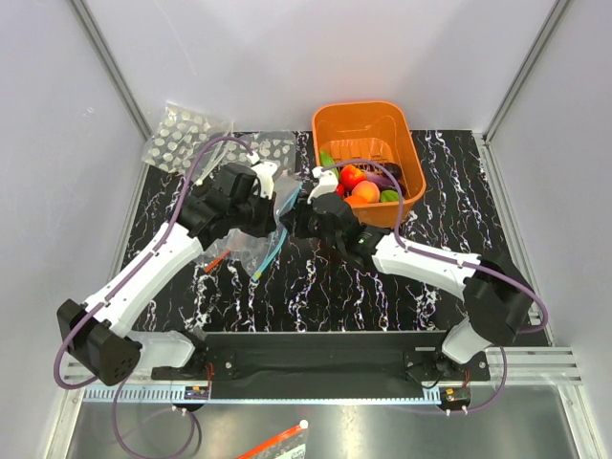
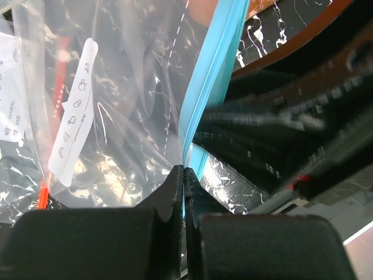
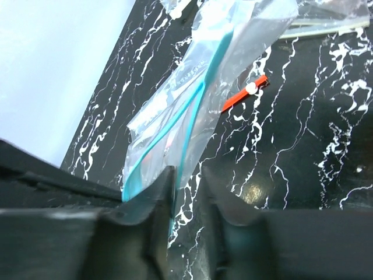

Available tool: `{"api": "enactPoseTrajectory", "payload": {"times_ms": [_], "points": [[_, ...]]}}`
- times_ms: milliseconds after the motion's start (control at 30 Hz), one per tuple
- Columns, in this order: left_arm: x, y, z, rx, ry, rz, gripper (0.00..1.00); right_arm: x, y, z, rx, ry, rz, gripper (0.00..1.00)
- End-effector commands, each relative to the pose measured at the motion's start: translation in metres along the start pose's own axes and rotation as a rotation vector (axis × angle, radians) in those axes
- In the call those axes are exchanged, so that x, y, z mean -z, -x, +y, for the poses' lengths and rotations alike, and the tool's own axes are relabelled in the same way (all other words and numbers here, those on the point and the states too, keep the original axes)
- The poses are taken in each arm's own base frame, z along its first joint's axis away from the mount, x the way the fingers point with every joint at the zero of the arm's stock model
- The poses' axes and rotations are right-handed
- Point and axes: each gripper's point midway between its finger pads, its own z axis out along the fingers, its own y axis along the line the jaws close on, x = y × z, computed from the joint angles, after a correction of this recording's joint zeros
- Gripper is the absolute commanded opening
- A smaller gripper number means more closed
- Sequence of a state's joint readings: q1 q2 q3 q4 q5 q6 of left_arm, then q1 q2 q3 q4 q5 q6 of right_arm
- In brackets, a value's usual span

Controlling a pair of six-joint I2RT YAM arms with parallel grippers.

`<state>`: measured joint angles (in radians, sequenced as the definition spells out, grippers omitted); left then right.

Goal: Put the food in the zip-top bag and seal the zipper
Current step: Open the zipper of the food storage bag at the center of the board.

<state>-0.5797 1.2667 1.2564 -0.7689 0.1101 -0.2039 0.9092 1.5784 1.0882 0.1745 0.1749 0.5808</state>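
Mouth-opening step, I judge. The left end effector (image 2: 184, 175) is clenched on the zipper (image 2: 213, 76) of the zip-top bag (image 2: 128, 116), mid-tabletop (image 1: 316, 296). The right end effector (image 3: 186, 181) straddles the bag's lip, jaws apart. Next it should pinch and spread the mouth. Beyond, the food (image 1: 361, 186) lies in the orange basket (image 1: 368, 120).

Black marbled table (image 1: 316, 287). An orange plastic basket (image 1: 368, 107) stands at the far edge, right of centre, with the small glossy toy fruits and vegetables (image 1: 363, 191) in it. Clear packets with white dots (image 1: 186, 134) lie at the far left corner. The clear zip-top bag (image 1: 268, 239) is mid-table, left of the basket, between the left gripper (image 2: 183, 175) and the right gripper (image 3: 186, 181). A clear bag with a red strip (image 1: 218, 260) lies just left of it.
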Motion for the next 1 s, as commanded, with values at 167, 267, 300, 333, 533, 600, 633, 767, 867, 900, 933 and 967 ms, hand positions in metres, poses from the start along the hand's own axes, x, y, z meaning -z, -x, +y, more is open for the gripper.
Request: {"api": "enactPoseTrajectory", "payload": {"times_ms": [167,267,300,333,533,600,633,767,867,900,933,967], "points": [[0.025,0.024,0.019,-0.016,0.118,-0.098,0.19,0.007,0.022,0.014,-0.018,-0.051,-0.047,0.02],[0.029,0.025,0.020,-0.022,0.136,-0.108,0.33,0.012,0.022,0.020,-0.010,-0.059,-0.033,0.02],[0.031,0.026,0.020,-0.025,0.143,-0.112,0.35,0.013,0.025,0.026,-0.007,-0.059,-0.038,0.01],[0.033,0.026,0.022,-0.027,0.160,-0.116,0.36,0.014,0.027,0.031,-0.005,-0.056,-0.045,0.01],[0.038,0.025,0.009,-0.068,0.164,-0.122,0.45,0.016,0.027,0.040,0.010,-0.113,0.004,0.00],[0.037,0.024,0.005,-0.085,0.173,-0.117,0.46,0.017,0.027,0.044,0.000,-0.116,0.015,0.00],[0.036,0.024,0.008,-0.086,0.188,-0.118,0.45,0.017,0.028,0.046,-0.002,-0.111,0.011,0.00],[0.038,0.026,0.017,-0.087,0.241,-0.128,0.45,0.020,0.030,0.052,-0.030,-0.093,0.008,0.00],[0.039,0.028,0.028,-0.087,0.306,-0.141,0.42,0.022,0.029,0.053,-0.037,-0.088,0.020,0.00],[0.040,0.029,0.030,-0.086,0.316,-0.145,0.41,0.023,0.029,0.053,-0.038,-0.089,0.021,0.00],[0.041,0.030,0.032,-0.087,0.332,-0.150,0.39,0.023,0.027,0.051,-0.037,-0.096,0.026,0.00],[0.043,0.032,0.033,-0.088,0.336,-0.157,0.36,0.024,0.027,0.050,-0.042,-0.096,0.026,0.00]]}}
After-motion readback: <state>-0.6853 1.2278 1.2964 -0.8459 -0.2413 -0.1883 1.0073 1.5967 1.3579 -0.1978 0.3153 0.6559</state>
